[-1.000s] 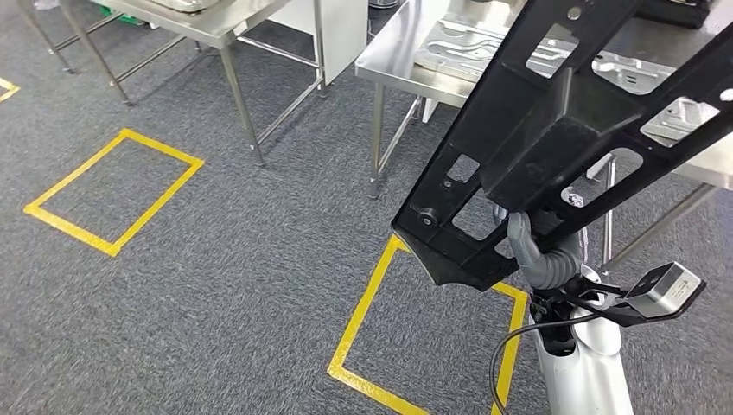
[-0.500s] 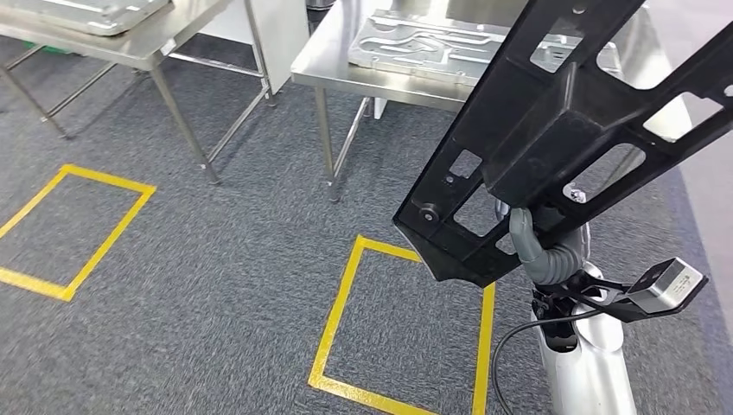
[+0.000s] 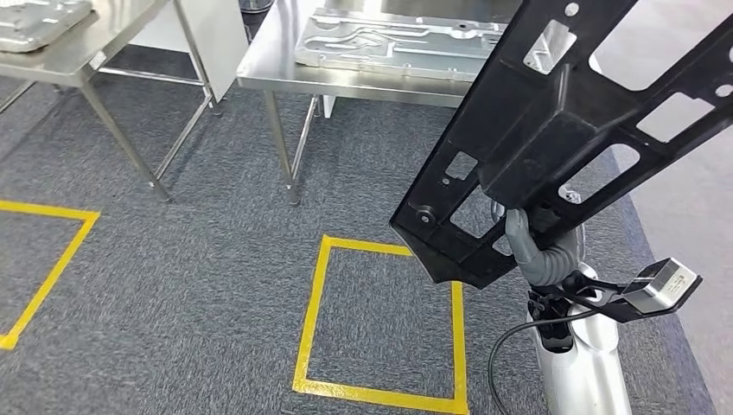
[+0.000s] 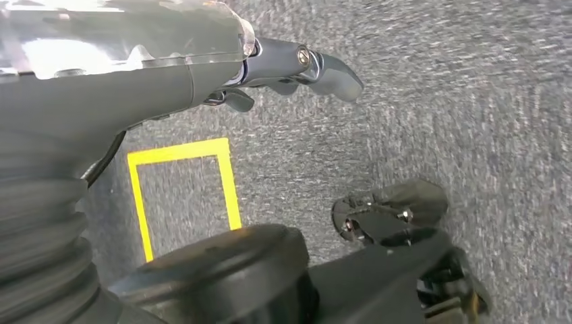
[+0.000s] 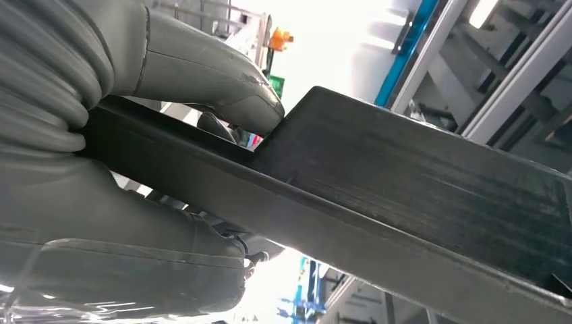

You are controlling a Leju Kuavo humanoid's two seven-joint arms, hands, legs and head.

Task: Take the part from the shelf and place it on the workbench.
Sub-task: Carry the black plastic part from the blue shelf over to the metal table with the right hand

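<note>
A large black frame-like part (image 3: 553,130) with several cut-outs is tilted up in front of me at the right of the head view. My right hand (image 3: 536,251) grips it from below. In the right wrist view the grey thumb (image 5: 202,74) presses on the part's black edge (image 5: 405,182). The steel workbench (image 3: 277,78) stands ahead with a silver machined plate (image 3: 398,43) lying on it. My left hand (image 4: 202,67) hangs over the grey carpet with nothing in it, its thumb (image 4: 324,71) held out.
A yellow tape square (image 3: 315,320) marks the carpet just before the workbench. Part of another tape outline (image 3: 52,259) lies at the left. A second steel table (image 3: 95,60) with a metal plate (image 3: 35,22) stands at the far left.
The whole view has shifted: tables and tape squares slid to the left, and the workbench now lies more directly ahead. The black part stays in my right hand's grip.
</note>
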